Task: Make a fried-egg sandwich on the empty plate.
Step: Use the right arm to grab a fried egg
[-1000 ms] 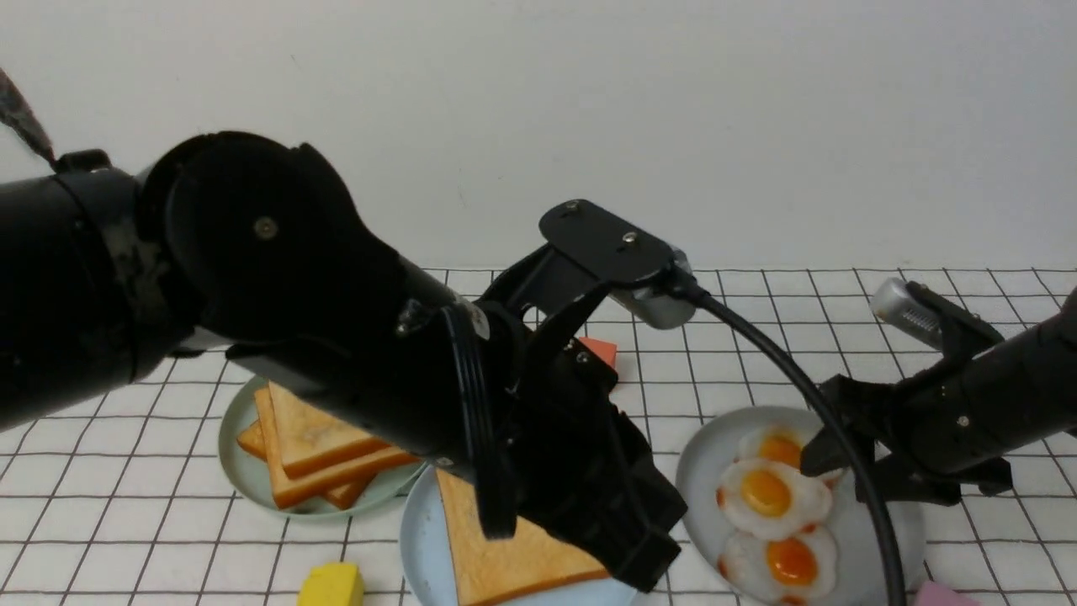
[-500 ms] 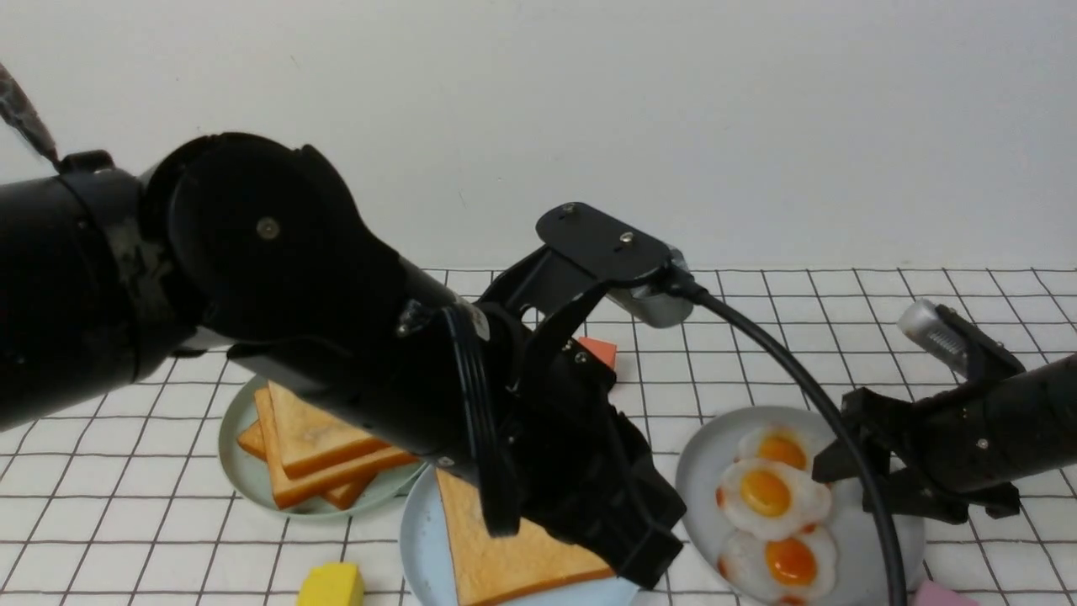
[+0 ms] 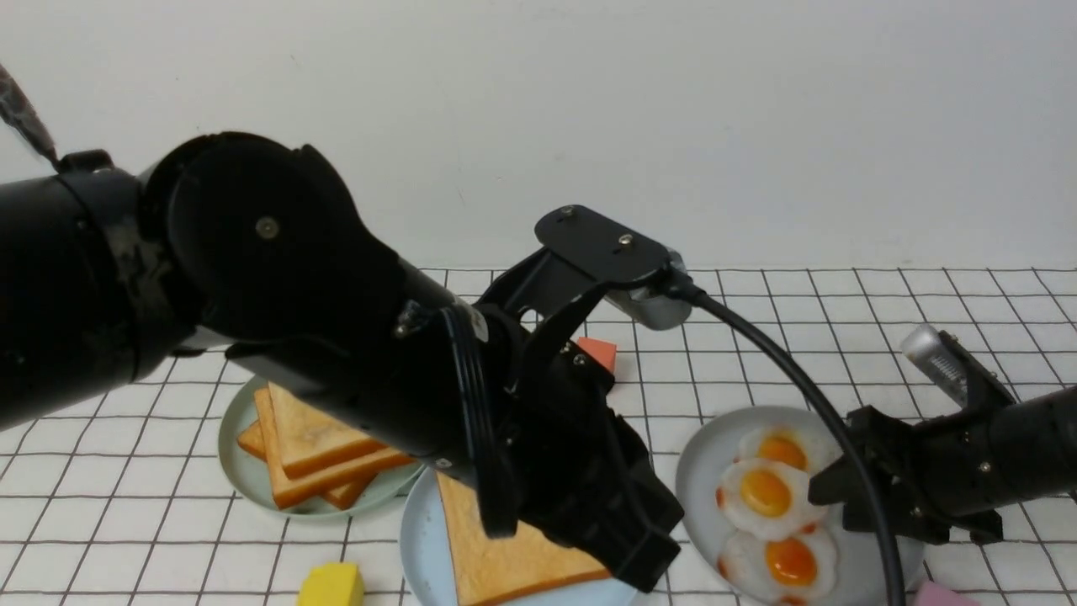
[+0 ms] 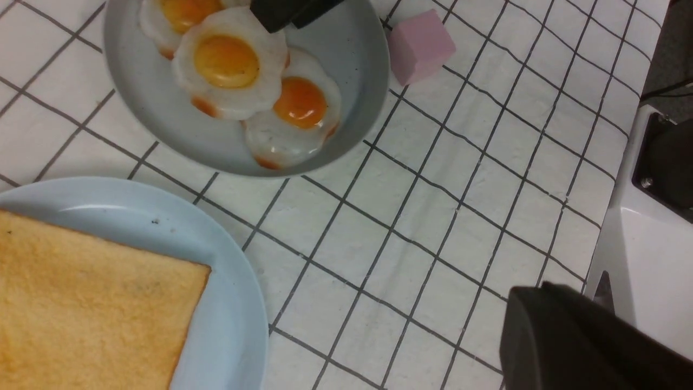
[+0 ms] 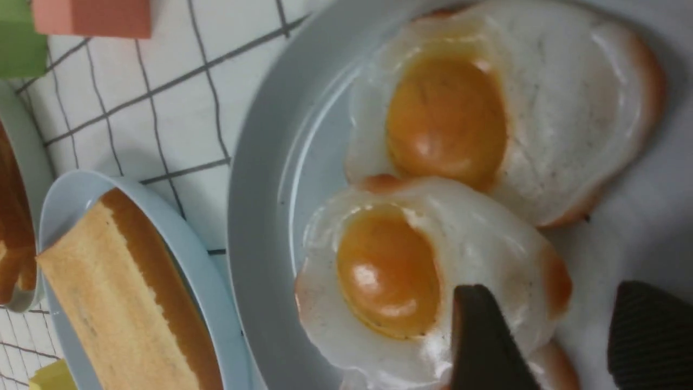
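Right black pincer (image 5: 547, 341), jaws parted, straddles the middle white fried egg (image 5: 427, 271) to lift it; left pincer closed.

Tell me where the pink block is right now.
The pink block sits on the checked cloth at the robot's right, just beside the grey plate of fried eggs, near the front view's bottom edge.
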Action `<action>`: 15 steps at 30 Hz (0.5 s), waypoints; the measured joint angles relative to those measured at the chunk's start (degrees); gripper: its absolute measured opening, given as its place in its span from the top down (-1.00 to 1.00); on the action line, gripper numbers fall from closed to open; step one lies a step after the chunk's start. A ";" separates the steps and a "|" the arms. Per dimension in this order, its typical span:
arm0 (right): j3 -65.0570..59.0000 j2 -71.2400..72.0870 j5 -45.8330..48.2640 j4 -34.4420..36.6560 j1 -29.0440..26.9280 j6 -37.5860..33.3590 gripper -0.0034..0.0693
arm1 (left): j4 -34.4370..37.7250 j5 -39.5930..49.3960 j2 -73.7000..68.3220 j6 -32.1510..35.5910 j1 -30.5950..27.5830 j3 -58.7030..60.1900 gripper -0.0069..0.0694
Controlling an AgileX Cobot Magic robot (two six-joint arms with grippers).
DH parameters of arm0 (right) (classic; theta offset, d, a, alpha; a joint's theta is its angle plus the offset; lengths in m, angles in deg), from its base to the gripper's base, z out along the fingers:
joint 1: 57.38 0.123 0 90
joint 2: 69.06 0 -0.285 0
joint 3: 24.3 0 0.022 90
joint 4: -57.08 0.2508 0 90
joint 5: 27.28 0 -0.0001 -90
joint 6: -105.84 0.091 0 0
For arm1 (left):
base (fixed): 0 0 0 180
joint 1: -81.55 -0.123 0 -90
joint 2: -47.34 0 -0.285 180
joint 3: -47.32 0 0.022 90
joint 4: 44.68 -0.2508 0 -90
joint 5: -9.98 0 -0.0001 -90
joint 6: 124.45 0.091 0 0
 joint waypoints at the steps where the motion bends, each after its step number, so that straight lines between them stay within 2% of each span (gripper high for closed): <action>1: -0.05 -0.27 -0.21 0.68 0.00 -0.32 0.08 | 0.00 0.12 0.00 0.00 0.00 0.00 0.85; 5: -0.27 -0.55 -0.60 1.96 0.00 -1.24 0.41 | -0.41 0.23 0.00 -0.61 0.00 0.00 0.85; 7: -0.32 -0.55 -0.60 2.18 0.00 -1.24 0.47 | -0.68 0.29 0.00 -1.19 0.00 0.00 0.85; 8: -0.32 -0.55 -0.66 2.24 0.00 -1.24 0.57 | -1.35 0.29 0.00 -2.02 0.00 0.00 0.85; 15: -0.32 -0.55 -0.92 2.36 0.00 -1.93 0.69 | -2.51 1.14 0.00 -3.92 0.00 0.00 0.85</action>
